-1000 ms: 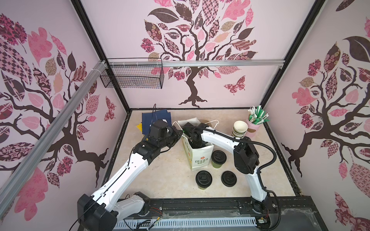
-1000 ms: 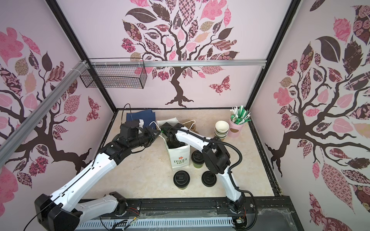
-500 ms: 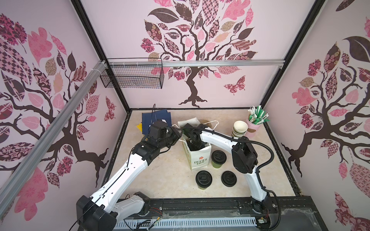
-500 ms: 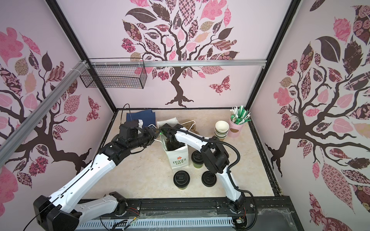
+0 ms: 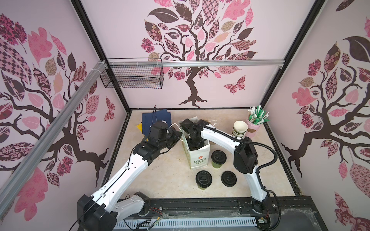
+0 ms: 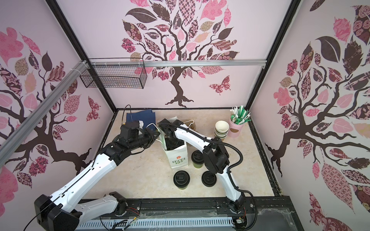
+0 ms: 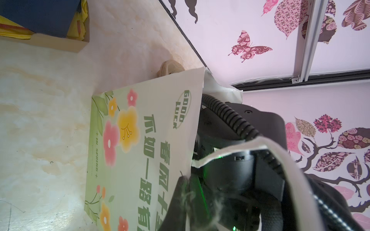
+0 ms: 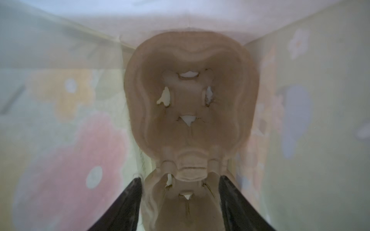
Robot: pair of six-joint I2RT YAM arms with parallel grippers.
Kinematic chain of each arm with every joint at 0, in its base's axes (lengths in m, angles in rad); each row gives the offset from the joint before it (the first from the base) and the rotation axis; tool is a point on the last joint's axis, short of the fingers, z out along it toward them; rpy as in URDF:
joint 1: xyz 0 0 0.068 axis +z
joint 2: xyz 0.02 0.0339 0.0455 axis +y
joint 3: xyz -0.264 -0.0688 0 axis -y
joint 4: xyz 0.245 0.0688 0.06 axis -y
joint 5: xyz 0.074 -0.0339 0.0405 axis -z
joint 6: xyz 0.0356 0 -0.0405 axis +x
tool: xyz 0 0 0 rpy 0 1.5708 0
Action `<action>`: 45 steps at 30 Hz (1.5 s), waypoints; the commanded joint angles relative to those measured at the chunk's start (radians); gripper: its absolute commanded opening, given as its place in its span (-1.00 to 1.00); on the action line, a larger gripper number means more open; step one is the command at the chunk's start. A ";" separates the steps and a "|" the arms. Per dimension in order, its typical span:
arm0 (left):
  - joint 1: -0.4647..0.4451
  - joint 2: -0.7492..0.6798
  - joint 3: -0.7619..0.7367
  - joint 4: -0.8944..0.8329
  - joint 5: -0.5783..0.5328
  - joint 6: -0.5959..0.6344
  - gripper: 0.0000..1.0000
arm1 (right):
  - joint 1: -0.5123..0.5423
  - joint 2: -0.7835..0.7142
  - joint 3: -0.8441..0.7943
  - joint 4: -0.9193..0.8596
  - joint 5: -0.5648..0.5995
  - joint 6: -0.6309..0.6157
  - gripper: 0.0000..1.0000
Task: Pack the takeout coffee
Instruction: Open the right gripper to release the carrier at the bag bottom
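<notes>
Right hand (image 8: 180, 178) deep in paper bag (image 5: 198, 160), jaws apart astride pulp carrier (image 8: 190, 100), gripping nothing. Left hand (image 5: 178, 135) pinched shut on bag rim. On bench (image 5: 160, 180) outside: one lidded cup (image 5: 218, 160) just beside bag, second lidded cup (image 5: 203, 181) in front.

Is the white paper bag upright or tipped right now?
Upright: the white flower-printed paper bag stands on its base on the beige marble-look table, mouth up, with the right pincer down inside it.
</notes>
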 commanded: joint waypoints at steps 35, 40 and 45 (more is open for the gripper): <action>0.002 0.012 -0.022 -0.020 0.010 0.032 -1.00 | 0.026 -0.149 0.178 -0.077 0.121 -0.018 0.73; 0.002 0.007 -0.023 -0.026 -0.002 0.029 -1.00 | 0.031 -0.150 0.172 -0.080 0.125 -0.021 0.68; 0.004 -0.012 -0.027 -0.049 -0.041 0.018 -1.00 | 0.031 -0.154 0.118 -0.079 0.131 0.008 0.52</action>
